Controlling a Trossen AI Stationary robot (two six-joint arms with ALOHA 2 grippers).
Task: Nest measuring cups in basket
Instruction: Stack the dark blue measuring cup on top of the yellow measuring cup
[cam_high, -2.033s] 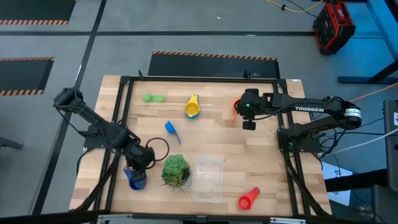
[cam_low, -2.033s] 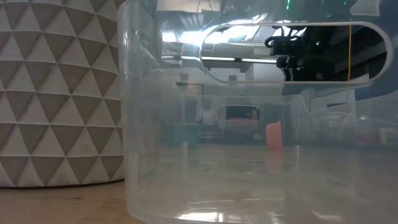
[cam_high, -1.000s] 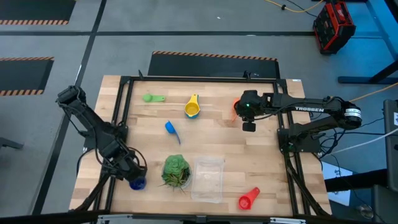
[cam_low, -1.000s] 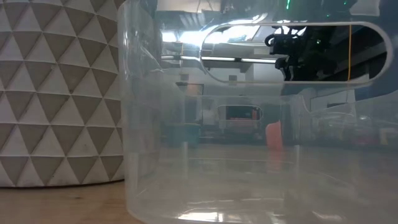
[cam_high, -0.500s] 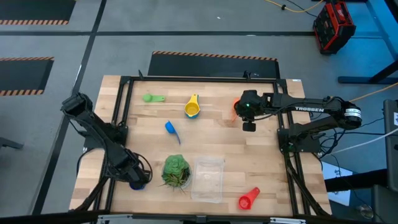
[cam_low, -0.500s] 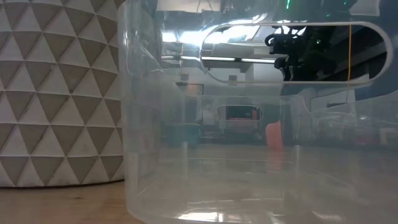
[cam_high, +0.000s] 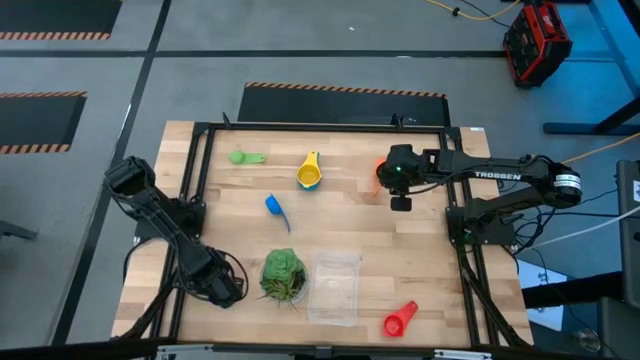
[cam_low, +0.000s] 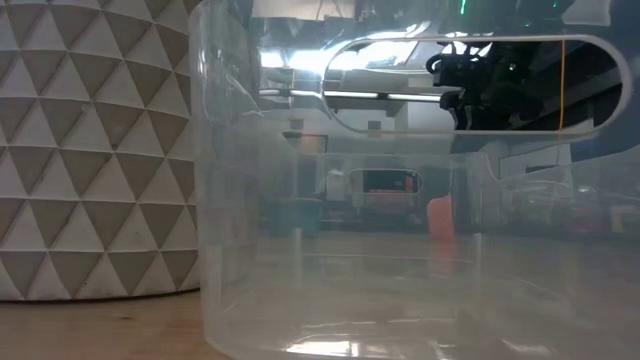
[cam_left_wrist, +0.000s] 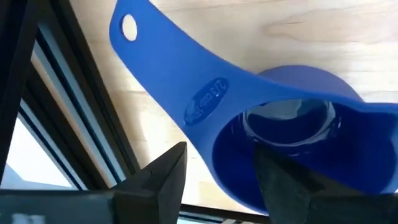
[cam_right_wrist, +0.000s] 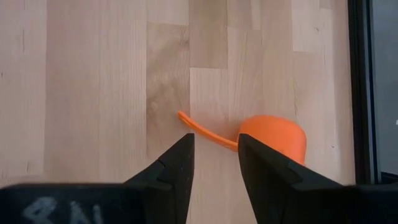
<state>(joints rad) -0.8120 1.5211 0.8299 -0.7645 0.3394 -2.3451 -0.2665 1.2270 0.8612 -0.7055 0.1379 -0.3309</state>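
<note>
1. my left gripper (cam_high: 222, 290) is sitting low at the near left corner of the table (cam_high: 340, 215), just beside the green leafy ball (cam_high: 283, 274).
2. in my left wrist view the fingers (cam_left_wrist: 163, 177) are standing apart, straddling the wall of the dark blue measuring cup (cam_left_wrist: 273, 149); one finger is reaching inside its bowl, but i cannot tell whether they are pressing on it.
3. my right gripper (cam_high: 399, 203) is hovering at the far right side, fingers (cam_right_wrist: 179, 163) narrowly parted and holding nothing, over the handle of the orange cup (cam_right_wrist: 273, 138) lying on the wood.
4. the clear basket (cam_high: 334, 288) is sitting near the front edge, just right of the leafy ball.
5. the red cup (cam_high: 399, 320) is lying near the basket's right; the green cup (cam_high: 246, 157), yellow cup (cam_high: 309, 173) and blue cup (cam_high: 276, 209) are lying farther back.
</note>
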